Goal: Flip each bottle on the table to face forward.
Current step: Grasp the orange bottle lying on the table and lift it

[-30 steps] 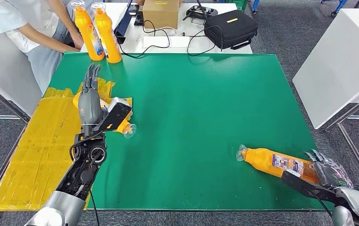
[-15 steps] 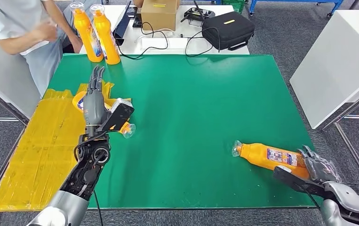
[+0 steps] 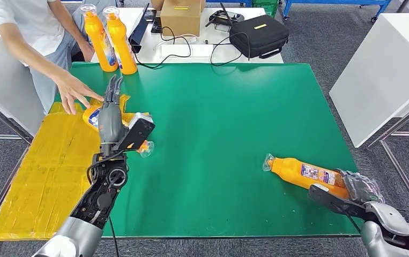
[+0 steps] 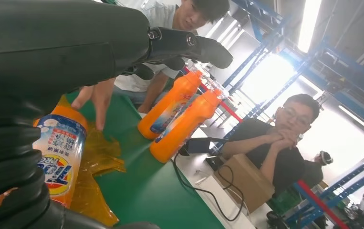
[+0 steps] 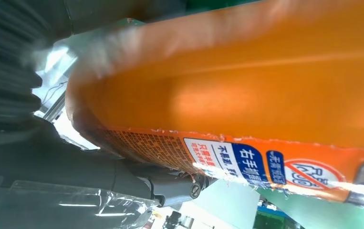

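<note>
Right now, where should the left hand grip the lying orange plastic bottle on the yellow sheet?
Around the wide labelled body of the orange bottle, from above: it lies flat, cap end toward the table's middle. The left hand hovers over it; a person's hand is close.

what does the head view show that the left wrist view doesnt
Head view alone: the right hand gripping the base of a lying orange bottle on the green table, plus a black bag.

Left wrist view alone: a seated person behind the cardboard box.

Both: the two upright orange bottles, the label-up bottle on yellow plastic under the left hand, and a person's hand reaching toward it.
</note>
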You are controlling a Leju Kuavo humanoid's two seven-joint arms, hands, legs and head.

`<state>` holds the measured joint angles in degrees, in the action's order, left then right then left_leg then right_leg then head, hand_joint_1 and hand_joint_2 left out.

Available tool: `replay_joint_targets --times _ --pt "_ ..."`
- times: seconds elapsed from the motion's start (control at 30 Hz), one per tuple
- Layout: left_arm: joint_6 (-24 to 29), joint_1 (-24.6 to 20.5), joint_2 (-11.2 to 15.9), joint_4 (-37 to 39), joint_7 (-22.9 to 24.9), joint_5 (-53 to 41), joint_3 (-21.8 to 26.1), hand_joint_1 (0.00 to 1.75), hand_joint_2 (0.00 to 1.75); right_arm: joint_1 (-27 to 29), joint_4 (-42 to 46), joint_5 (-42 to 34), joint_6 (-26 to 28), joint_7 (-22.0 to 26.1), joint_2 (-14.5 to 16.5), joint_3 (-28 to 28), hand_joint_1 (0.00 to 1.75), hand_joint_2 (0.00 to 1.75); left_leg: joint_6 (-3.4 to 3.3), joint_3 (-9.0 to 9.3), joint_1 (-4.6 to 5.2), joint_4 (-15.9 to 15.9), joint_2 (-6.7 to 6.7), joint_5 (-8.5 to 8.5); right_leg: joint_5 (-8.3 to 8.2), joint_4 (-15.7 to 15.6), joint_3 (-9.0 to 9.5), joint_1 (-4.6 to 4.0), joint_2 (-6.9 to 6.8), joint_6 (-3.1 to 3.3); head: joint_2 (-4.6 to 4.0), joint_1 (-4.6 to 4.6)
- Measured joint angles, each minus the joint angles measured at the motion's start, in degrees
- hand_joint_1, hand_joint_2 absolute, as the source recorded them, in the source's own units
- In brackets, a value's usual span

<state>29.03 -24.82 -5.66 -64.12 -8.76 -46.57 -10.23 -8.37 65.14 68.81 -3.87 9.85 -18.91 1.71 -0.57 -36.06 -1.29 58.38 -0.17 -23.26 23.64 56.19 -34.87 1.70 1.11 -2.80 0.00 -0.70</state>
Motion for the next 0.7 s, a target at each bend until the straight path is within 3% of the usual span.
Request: replay_joint_targets --times 0.13,0.23,0.37,0.53,0.7 --pt "-0.28 0.56 -0.07 -0.84 -0.21 0.49 -0.35 0.0 1.75 0.09 0.01 -0.86 1.07 0.91 0.5 0.02 1.75 1.75 0.02 0.0 -0.01 0.0 0.04 -0.02 0.0 0.0 -0.01 -0.01 0.07 0.0 0.0 -0.01" --pt "-2.39 1.84 -0.07 -2.56 -1.32 2.79 -0.66 0.0 1.75 1.11 0.7 -2.06 5.87 2.38 1.82 0.39 1.75 1.75 0.02 -0.04 -0.03 -0.01 0.0 -0.02 0.01 0.01 -0.02 -0.02 0.06 0.0 0.0 0.0" --pt "-8.93 5.11 -0.07 -6.84 -3.89 8.98 -2.01 0.0 1.75 3.98 4.36 -5.05 13.68 4.49 7.0 2.12 1.75 1.75 0.04 -0.33 -0.03 -0.01 -0.05 0.04 0.01 0.07 -0.27 -0.01 0.02 0.0 0.0 -0.05" --pt "-19.76 6.76 -0.07 -10.75 -5.2 17.66 -4.9 0.0 1.75 4.87 9.59 -15.38 16.1 8.15 12.8 3.97 1.75 1.75 0.06 -0.57 -0.02 -0.01 -0.16 0.1 0.04 0.09 -0.42 0.0 -0.16 -0.01 0.0 -0.02" --pt "-21.41 7.05 -0.04 -12.73 -5.31 19.04 -6.48 0.0 1.75 5.28 12.63 -17.43 16.14 8.77 15.66 4.74 1.75 1.75 0.05 -0.63 0.03 -0.01 -0.27 0.08 0.11 0.08 -0.43 0.05 -0.21 -0.1 0.0 -0.02"
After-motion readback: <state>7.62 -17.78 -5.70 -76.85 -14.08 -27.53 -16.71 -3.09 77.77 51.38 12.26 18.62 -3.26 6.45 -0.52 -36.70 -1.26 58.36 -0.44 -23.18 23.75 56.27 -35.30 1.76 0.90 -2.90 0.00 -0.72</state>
